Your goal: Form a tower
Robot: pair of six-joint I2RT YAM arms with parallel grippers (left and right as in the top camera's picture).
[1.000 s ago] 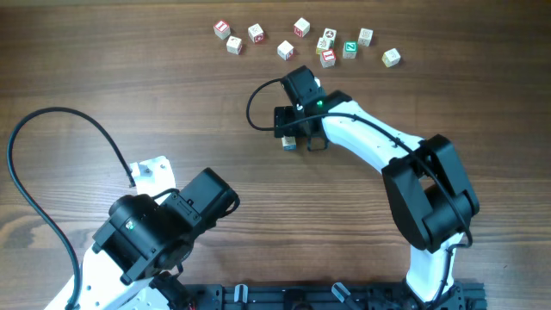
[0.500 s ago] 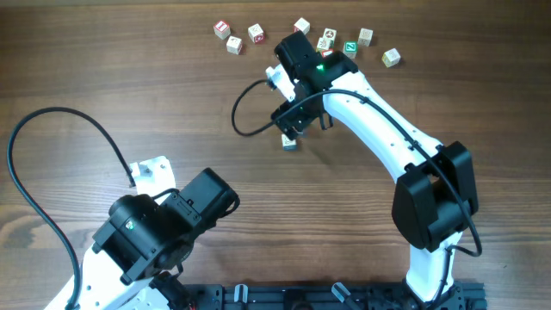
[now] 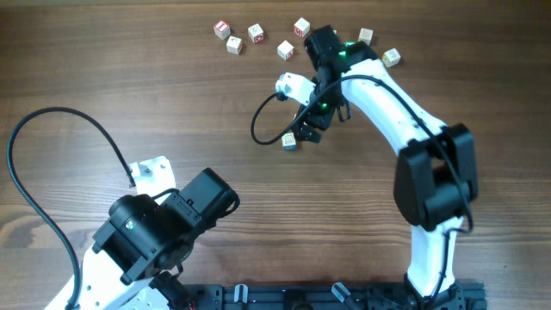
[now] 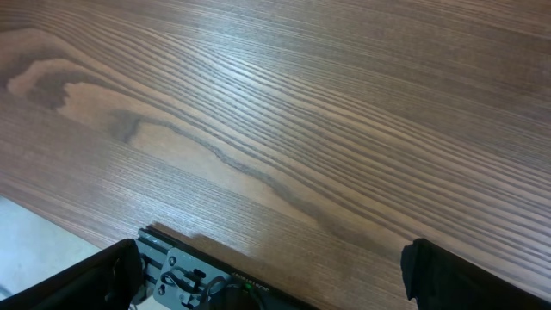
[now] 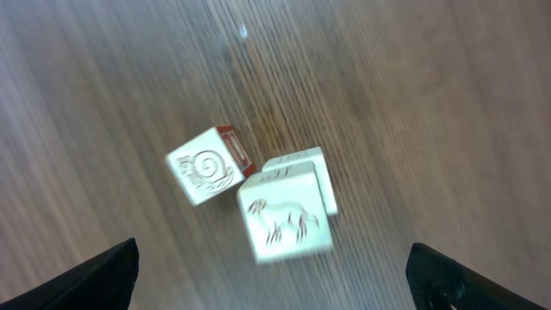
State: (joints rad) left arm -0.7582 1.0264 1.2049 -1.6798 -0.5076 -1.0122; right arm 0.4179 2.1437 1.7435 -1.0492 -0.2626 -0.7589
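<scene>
**Q:** Tower position?

**A:** The tower point(image 3: 290, 142) stands on the table point(image 3: 129, 95), well apart from the loose cubes point(image 3: 256, 33) scattered along the far side. From overhead it reads as one pale speck, and its levels cannot be counted. A dark part of the right arm point(image 3: 379, 86) lies just beside it. Whether they touch, I cannot tell.

**Q:** Right gripper?

**A:** The right gripper point(image 5: 271, 280) is spread wide, with nothing between the fingers. Its camera (picture blurred) looks down on a snail cube point(image 5: 204, 165) with one red side. A cube point(image 5: 282, 222) with a striped-legged animal sits just beside it. A third cube point(image 5: 297, 159) is tight against the striped-legged animal cube, beside or beneath, I cannot tell which.

**Q:** Left?

**A:** The left gripper point(image 4: 271, 275) is also wide and empty, above bare wood grain. The left arm point(image 3: 164, 228) sits at the near left of the table, well apart from the tower.
</scene>
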